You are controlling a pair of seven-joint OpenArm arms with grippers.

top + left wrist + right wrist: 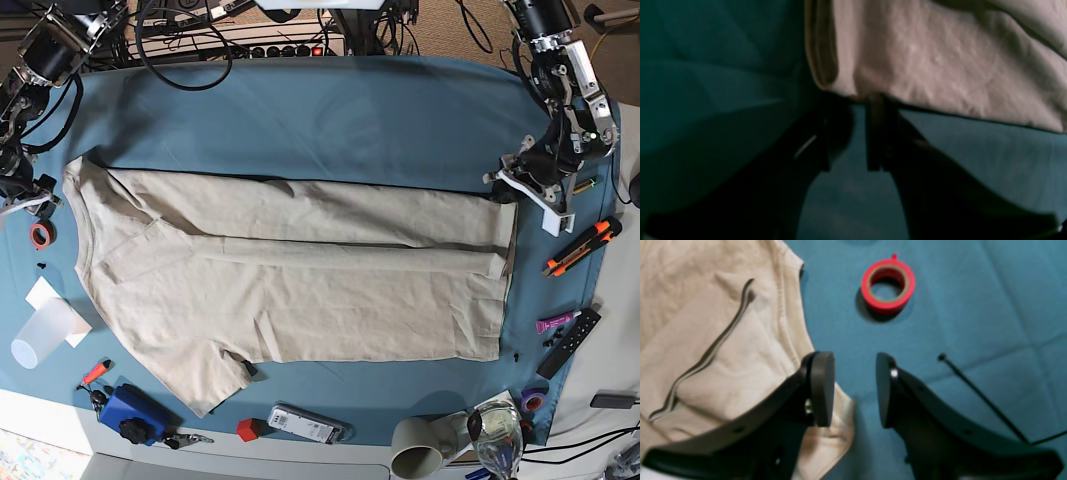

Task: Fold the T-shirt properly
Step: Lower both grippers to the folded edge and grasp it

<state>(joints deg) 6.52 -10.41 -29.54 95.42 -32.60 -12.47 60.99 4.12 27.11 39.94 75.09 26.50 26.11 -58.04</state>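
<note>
The beige T-shirt (290,270) lies spread across the teal table cloth (300,120), with its far long side folded over toward the middle. My left gripper (503,186) is at the shirt's far right corner. In the left wrist view it (853,133) is narrowly open, its fingertips at the edge of the shirt (940,63), with only cloth visible between them. My right gripper (28,203) is at the shirt's left end. In the right wrist view it (853,390) is open and empty, one finger (821,386) above the edge of the shirt (706,340).
A red tape roll (887,285) lies just beyond my right gripper, and a thin black tie (980,396) beside it. A plastic cup (35,340), a blue object (130,412), a mug (420,447), a glass (497,425), a remote (570,342) and an orange knife (580,245) line the table's edges.
</note>
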